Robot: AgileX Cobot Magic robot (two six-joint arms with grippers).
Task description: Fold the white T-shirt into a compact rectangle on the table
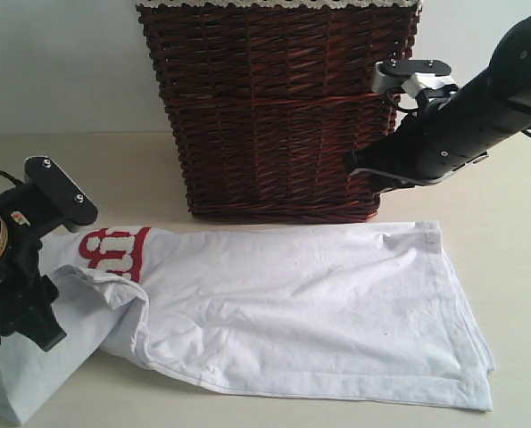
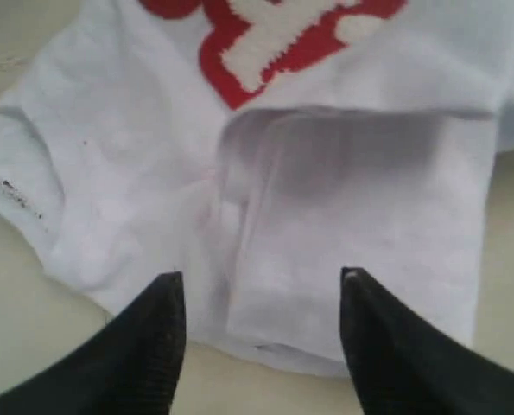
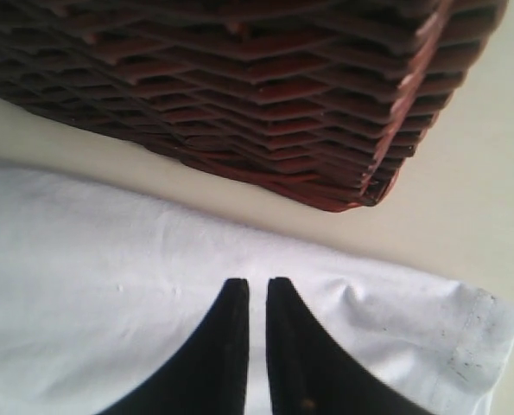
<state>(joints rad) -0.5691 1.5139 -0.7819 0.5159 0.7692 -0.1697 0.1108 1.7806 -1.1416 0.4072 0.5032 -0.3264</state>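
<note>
The white T-shirt (image 1: 301, 303) lies spread on the table (image 1: 515, 267), its red-outlined letters (image 1: 113, 248) showing at its left end. That left end is bunched and partly folded. My left arm (image 1: 20, 259) hangs over this end. In the left wrist view the left gripper (image 2: 261, 277) is open, its jaws wide apart over a folded edge of the T-shirt (image 2: 136, 173), with nothing between them. My right arm (image 1: 452, 125) is raised beside the basket. The right gripper (image 3: 257, 281) is shut and empty above the T-shirt (image 3: 110, 285), near the shirt's far right corner.
A tall dark brown wicker basket (image 1: 274, 107) stands just behind the shirt, close to my right arm; its lower corner (image 3: 360, 186) shows in the right wrist view. Bare table lies right of the shirt and behind it at the left.
</note>
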